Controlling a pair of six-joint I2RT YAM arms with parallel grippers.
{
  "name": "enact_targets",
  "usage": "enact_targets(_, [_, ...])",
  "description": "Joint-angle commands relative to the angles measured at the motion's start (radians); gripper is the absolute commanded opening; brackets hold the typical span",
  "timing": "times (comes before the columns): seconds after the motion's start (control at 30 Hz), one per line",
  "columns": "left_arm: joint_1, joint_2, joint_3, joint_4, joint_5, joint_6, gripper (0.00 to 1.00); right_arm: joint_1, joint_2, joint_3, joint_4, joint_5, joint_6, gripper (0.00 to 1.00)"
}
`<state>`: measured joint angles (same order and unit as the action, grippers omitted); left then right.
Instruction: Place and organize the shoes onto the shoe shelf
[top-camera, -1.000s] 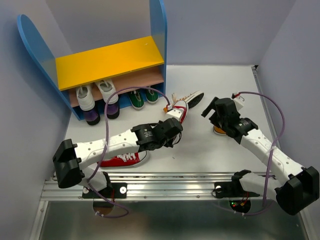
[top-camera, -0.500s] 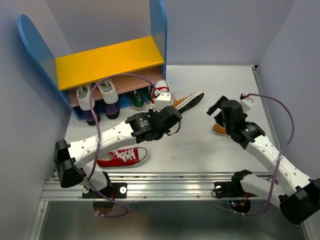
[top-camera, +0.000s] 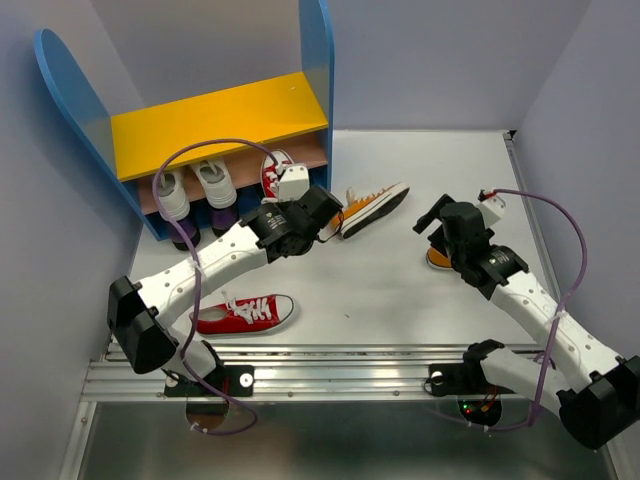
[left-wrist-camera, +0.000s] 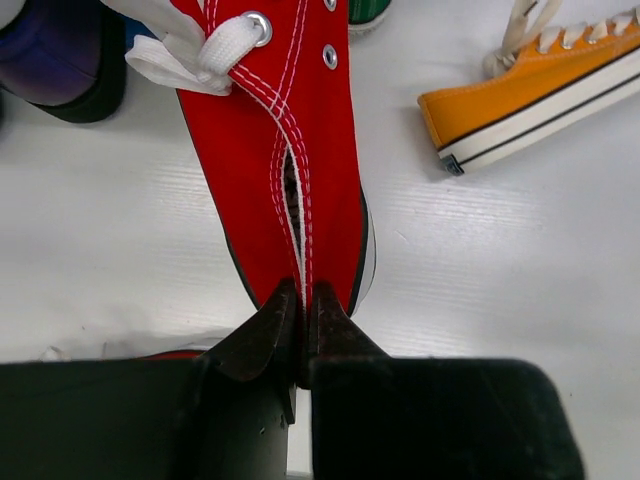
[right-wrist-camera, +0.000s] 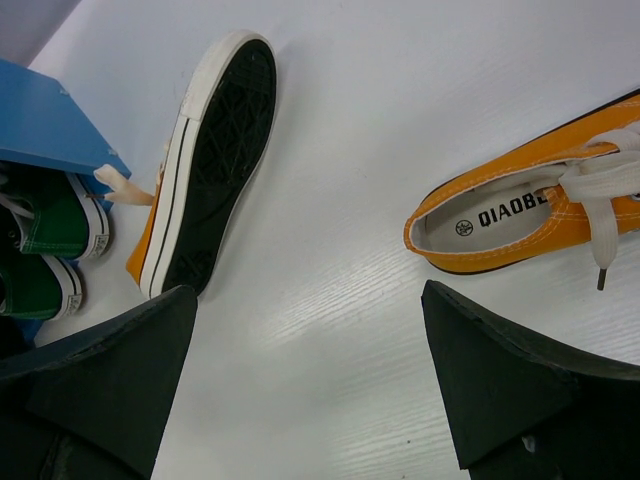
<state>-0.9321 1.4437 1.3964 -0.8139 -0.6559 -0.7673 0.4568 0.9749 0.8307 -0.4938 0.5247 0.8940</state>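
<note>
My left gripper (top-camera: 283, 196) is shut on the heel seam of a red shoe (top-camera: 271, 170). It holds the shoe toe-first at the front of the shoe shelf's lower board, below the yellow top board (top-camera: 220, 122). In the left wrist view the fingers (left-wrist-camera: 275, 320) pinch the red heel (left-wrist-camera: 290, 200). A second red shoe (top-camera: 245, 312) lies near the table's front. One orange shoe (top-camera: 372, 208) lies on its side; it also shows in the right wrist view (right-wrist-camera: 205, 150). Another orange shoe (right-wrist-camera: 520, 215) sits beside my open, empty right gripper (right-wrist-camera: 310, 370), which shows from above too (top-camera: 433, 220).
Two white shoes (top-camera: 172, 200) (top-camera: 215, 188) stand on the lower board at the left, with purple shoes beneath it. Green shoes (right-wrist-camera: 40, 250) sit beneath its right end by the blue side panel (top-camera: 318, 60). Lilac walls close in on the left, back and right.
My left gripper has carried the red shoe left and back, from beside the orange shoe to the shelf's lower tier. The right arm shifted slightly, then held still.
</note>
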Motion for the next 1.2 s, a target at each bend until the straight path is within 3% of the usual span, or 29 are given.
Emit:
enact_targets(0.0, [0.07, -0.055, 0.012, 0.107, -0.071, 0.08, 0.0, -0.001, 0.016, 0.022, 0.031, 0.011, -0.018, 1.0])
enact_targets(0.8, [0.349, 0.168, 0.248, 0.285, 0.015, 0.376, 0.0, -0.001, 0.039, 0.033, 0.029, -0.034, -0.058, 1.0])
enact_targets(1.17, [0.394, 0.185, 0.211, 0.394, 0.047, 0.471, 0.0, -0.001, 0.024, 0.028, 0.027, -0.035, -0.061, 1.0])
